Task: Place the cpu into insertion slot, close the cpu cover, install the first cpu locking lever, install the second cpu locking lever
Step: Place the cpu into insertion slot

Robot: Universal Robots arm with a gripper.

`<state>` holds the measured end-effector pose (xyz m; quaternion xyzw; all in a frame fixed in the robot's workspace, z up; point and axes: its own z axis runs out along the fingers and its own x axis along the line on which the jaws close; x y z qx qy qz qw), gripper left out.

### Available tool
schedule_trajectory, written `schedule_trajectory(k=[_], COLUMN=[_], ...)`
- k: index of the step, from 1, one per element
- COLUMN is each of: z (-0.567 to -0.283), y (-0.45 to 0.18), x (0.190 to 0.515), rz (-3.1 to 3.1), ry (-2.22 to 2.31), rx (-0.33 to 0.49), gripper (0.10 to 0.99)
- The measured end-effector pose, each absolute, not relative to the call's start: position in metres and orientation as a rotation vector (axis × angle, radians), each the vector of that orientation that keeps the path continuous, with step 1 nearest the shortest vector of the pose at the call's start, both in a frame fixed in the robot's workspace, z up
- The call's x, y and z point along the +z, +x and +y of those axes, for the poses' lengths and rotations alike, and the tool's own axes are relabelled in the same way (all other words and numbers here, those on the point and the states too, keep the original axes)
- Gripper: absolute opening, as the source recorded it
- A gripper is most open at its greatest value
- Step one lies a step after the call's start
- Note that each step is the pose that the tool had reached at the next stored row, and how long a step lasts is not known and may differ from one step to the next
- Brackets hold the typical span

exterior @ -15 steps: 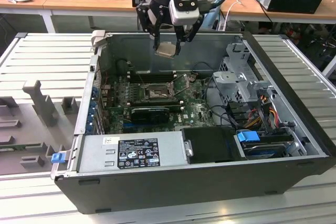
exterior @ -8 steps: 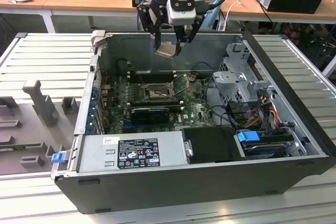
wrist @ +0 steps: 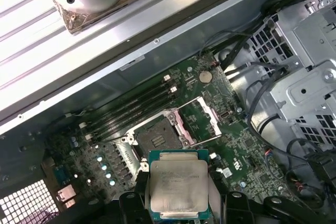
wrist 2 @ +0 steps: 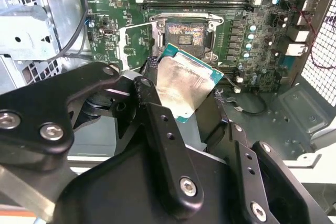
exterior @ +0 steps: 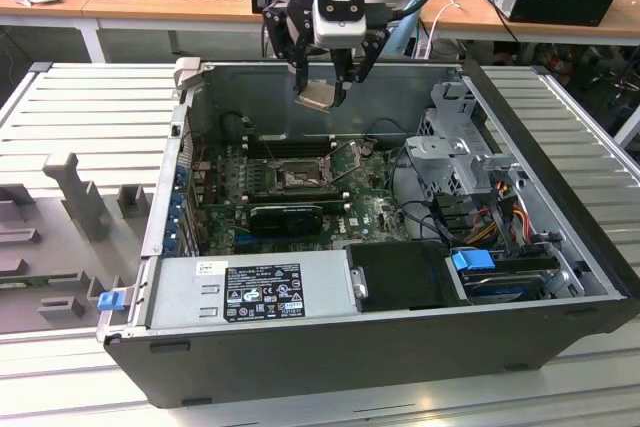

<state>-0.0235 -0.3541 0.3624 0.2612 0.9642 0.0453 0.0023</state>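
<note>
Above insertion slot [exterior: 297, 179], gripper [exterior: 322, 97] clamping cpu [wrist: 179, 184] — cpu cover [wrist: 180, 127] raised

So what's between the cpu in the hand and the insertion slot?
Only open air: in the exterior view the cpu hangs above the insertion slot, gap bare; the first wrist view shows the cpu cover open beside it.

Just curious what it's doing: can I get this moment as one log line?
gripper: shut on cpu | cpu: held in air, not in insertion slot | cpu cover: open
</note>
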Motion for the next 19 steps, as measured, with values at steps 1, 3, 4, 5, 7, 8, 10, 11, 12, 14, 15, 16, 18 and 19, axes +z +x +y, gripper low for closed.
schedule_trajectory(k=[1, 3, 4, 5, 7, 8, 10, 11, 12, 14, 15, 16, 18, 19], z=[-0.3541, -0.3541, -0.3541, -0.3541, -0.3541, -0.3541, -0.3541, -0.3541, -0.3541, -0.3541, -0.3541, -0.3541, -0.3541, -0.3541], y=[-0.0235, -0.0235, -0.0235, -0.0235, -0.0235, -0.0235, -0.0235, -0.0235, -0.0235, -0.0235, -0.0235, -0.0235, -0.0235, -0.0235], x=[0.3623, 0.3623, 0.3623, 0.3623, 0.3623, 0.3622, 0.3622, 0.3622, 0.3622, 0.3621, 0.3621, 0.3621, 0.3621, 0.3621], rz=[3.023, 3.017, 3.015, 3.012, 3.005, 3.001, 2.992, 2.987, 2.983, 2.972, 2.968, 2.965, 2.956, 2.953], ry=[0.825, 0.845, 0.852, 0.861, 0.884, 0.894, 0.921, 0.937, 0.948, 0.98, 0.99, 0.999, 1.021, 1.029], rx=[0.142, 0.142, 0.142, 0.142, 0.142, 0.142, 0.142, 0.141, 0.142, 0.141, 0.141, 0.141, 0.141, 0.141], gripper=[0.533, 0.533, 0.533, 0.533, 0.533, 0.533, 0.533, 0.533, 0.533, 0.533, 0.533, 0.533, 0.533, 0.533])
